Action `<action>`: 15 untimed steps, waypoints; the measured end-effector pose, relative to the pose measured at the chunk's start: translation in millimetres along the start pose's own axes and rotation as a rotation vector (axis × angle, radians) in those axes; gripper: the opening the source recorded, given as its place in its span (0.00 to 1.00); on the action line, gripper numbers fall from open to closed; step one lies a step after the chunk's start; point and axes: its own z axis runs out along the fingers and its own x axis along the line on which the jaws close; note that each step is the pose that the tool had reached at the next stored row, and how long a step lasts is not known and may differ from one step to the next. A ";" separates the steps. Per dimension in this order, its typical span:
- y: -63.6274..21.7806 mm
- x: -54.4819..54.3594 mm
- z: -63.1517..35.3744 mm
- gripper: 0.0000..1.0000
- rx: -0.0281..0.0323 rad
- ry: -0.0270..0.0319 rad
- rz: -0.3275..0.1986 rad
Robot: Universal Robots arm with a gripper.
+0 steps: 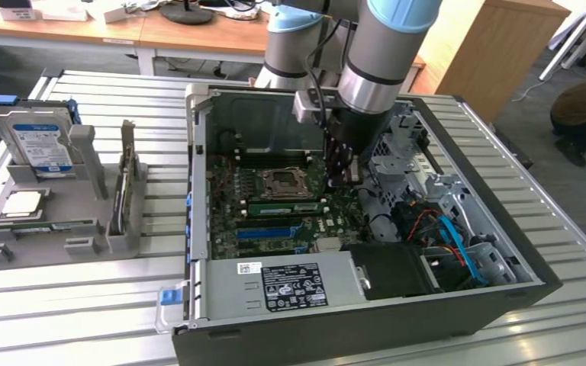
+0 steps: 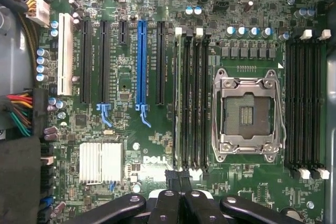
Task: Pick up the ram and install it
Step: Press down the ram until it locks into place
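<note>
End effector [image 2: 180, 182] closed, empty, above DELL-marked motherboard [image 2: 131, 145] — ram [image 1: 283, 207] seated in slot.

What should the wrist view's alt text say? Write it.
Closed fingers hover at one end of black memory slots on a green motherboard, beside an empty processor socket. A long blue slot lies further off.

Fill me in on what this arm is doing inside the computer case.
The robot arm's gripper is down inside the open computer case, shut, hovering over the motherboard near the memory slots beside the empty CPU socket. A green ram stick sits in a slot near the socket. A grey parts holder with a hard drive stands on the exterior view's left.
</note>
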 end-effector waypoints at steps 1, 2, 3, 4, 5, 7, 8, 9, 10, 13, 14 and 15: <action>0.0 0.0 0.5 0.11 0.0000 0.0000 0.000; 0.0 0.0 1.1 0.11 0.0000 0.0000 0.000; 0.0 0.0 1.5 0.11 0.0001 0.0000 0.000; 0.0 0.0 1.9 0.11 0.0000 0.0000 0.000; -0.1 0.0 2.4 0.11 0.0000 -0.0001 0.000; -0.1 0.0 3.2 0.11 0.0000 0.0000 0.000; -0.1 0.0 3.6 0.11 0.0001 0.0000 0.000; -0.1 0.0 4.1 0.11 0.0001 -0.0001 0.000; -0.1 0.0 4.4 0.11 0.0000 -0.0001 0.000; -0.2 0.0 5.4 0.11 0.0000 0.0001 0.000; -0.2 0.0 5.7 0.11 0.0000 0.0001 0.000; -0.2 0.1 6.0 0.11 0.0000 0.0001 0.000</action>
